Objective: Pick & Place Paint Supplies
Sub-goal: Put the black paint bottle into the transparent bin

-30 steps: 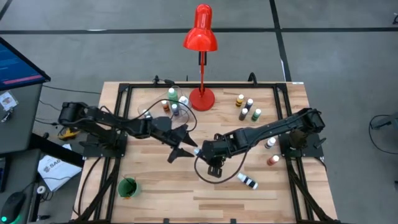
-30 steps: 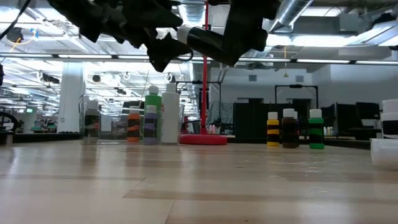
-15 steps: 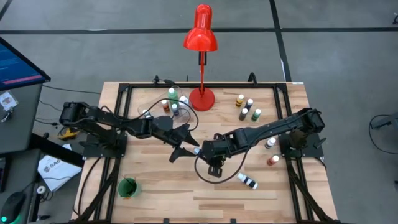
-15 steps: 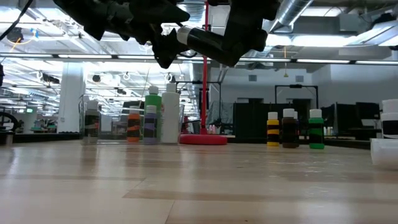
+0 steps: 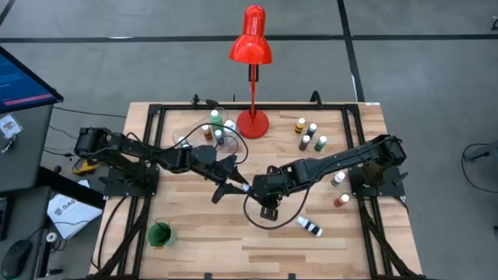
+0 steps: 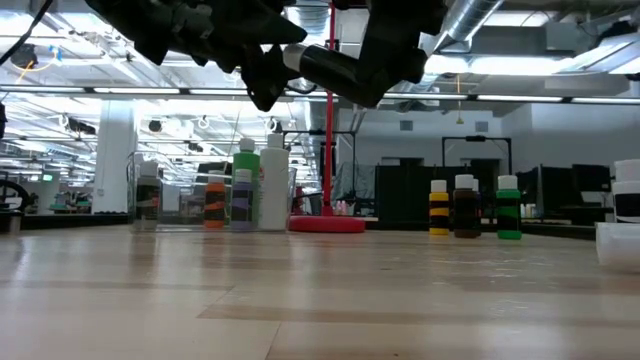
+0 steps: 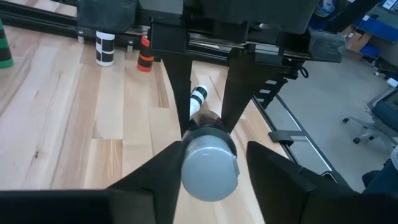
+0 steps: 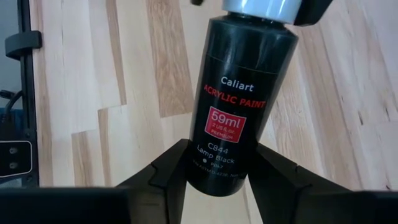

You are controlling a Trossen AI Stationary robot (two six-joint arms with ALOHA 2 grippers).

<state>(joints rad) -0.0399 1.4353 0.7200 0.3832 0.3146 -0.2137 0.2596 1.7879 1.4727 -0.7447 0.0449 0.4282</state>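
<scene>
A: Right gripper [image 5: 250, 187] — centre of the high view, clamped on the base of a black paint bottle [image 8: 244, 102], held in the air on its side. Label reads lamp black acrylic. Left gripper [image 7: 208, 163] meets it cap-first, its 2 fingers [image 7: 155, 171] flanking the grey cap [image 7: 208, 163].

B: Left closed on the cap yet?

A: Can't tell. The fingers sit just beside the cap on both sides; whether they actually touch it, the wrist view doesn't settle.

B: So which step?

A: Looks like a mid-air handover, right to left. Next move, I'd say: left has to pinch firm on the cap before right lets go, else the bottle drops to the table [image 5: 194, 241].

B: Where would it go after?

A: Prob. the clear container [image 6: 165, 192] w/ bottles in it, upper left of centre in the high view, beside the red lamp [image 5: 251, 47] — a guess.

B: Other supplies?

A: 4 bottles [image 5: 310, 135] upper right of centre, 2 more by the right arm's base, 1 lying flat [image 5: 309, 226] lower right of centre, a green cup [image 5: 159, 233] lower left.

B: Hidden bits?

A: Low view cuts both grippers off at the top edge. High view — the bottle is nearly lost under the arms. No brushes I can make out.
</scene>
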